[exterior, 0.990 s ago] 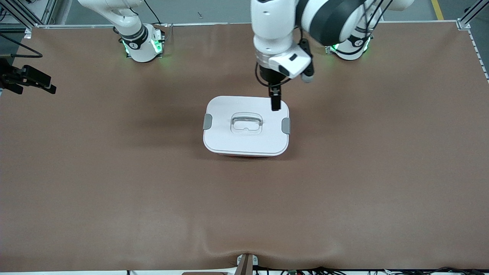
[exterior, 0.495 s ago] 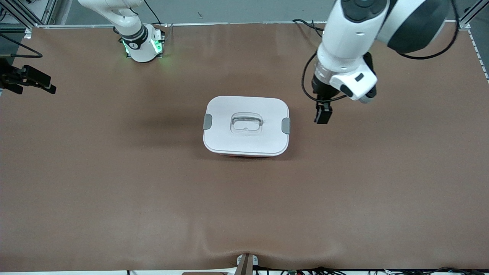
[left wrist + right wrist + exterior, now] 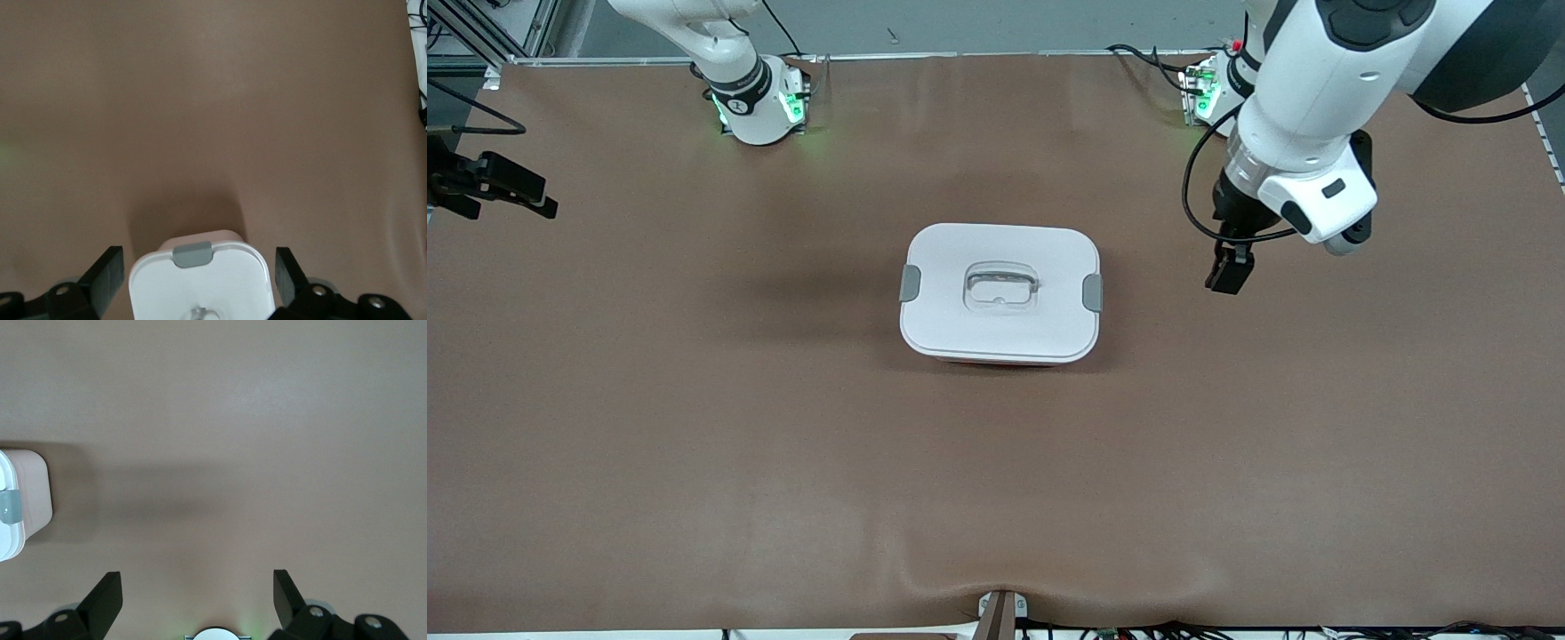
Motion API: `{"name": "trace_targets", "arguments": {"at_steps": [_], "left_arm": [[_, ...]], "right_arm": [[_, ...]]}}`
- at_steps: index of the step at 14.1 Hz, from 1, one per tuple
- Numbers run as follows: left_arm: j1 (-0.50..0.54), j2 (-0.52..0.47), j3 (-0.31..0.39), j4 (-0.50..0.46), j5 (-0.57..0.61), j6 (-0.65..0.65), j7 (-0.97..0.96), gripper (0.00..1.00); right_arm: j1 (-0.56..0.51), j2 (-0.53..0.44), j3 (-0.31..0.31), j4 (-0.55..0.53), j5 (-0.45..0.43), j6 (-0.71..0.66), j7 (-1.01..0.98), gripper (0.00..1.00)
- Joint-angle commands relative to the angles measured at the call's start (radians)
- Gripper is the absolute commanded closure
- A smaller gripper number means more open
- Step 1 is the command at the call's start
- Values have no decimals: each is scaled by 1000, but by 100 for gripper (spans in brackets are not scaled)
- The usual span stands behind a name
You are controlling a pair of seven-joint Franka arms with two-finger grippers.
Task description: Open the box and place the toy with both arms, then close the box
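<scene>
The box (image 3: 1000, 329) stands shut in the middle of the table, with a white lid, a grey clip (image 3: 1092, 292) on each short side and a clear handle (image 3: 1000, 289). My left gripper (image 3: 1230, 269) hangs open and empty over bare table beside the box, toward the left arm's end. In the left wrist view the box (image 3: 200, 287) shows past the open left gripper (image 3: 198, 257). My right gripper (image 3: 195, 580) is open and empty over the table near its own base; the box (image 3: 20, 507) shows at the edge of that view. The toy is out of view.
The brown mat (image 3: 783, 444) covers the whole table. My right gripper (image 3: 494, 182) juts in at the right arm's end. The right arm's base (image 3: 756, 102) and the left arm's base (image 3: 1209, 89) stand along the table's edge farthest from the front camera.
My left gripper has swung from over the box lid's corner out to the bare table at the left arm's end. The box has stayed put.
</scene>
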Motion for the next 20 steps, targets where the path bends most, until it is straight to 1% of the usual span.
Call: {"name": "trace_targets", "arguments": {"at_steps": [1,3,5,7,8,10,17,20], "left_arm": [[64,-14,-3,3,-16,-29,143,0],[95,-45,-10,7,-5,-28,253,0],[106,-55,12,7,-17,-41,345,0],[130,-60,29,9,-17,-73,520,0],[138,-72,42,9,-13,-86,607,0],[140,-91,97,3,-17,-89,748,0],[129,-114,216,6,-42,-87,1233,0],[117,-135,227,-2,-42,-83,1379,0]], "right_arm": [[-13,-16,10,-11,-5,-4,6,0],[-13,-16,10,-11,-5,-4,6,0],[-13,-16,10,-11,-5,-4,6,0],[-13,-16,10,-11,-5,-4,6,0],[-13,-16,10,-11,-5,-4,6,0],[-13,-16,10,-11,-5,-4,4,0],[-13,-16,8,-11,-5,-4,4,0],[-13,-16,8,-11,-5,-4,6,0]]}}
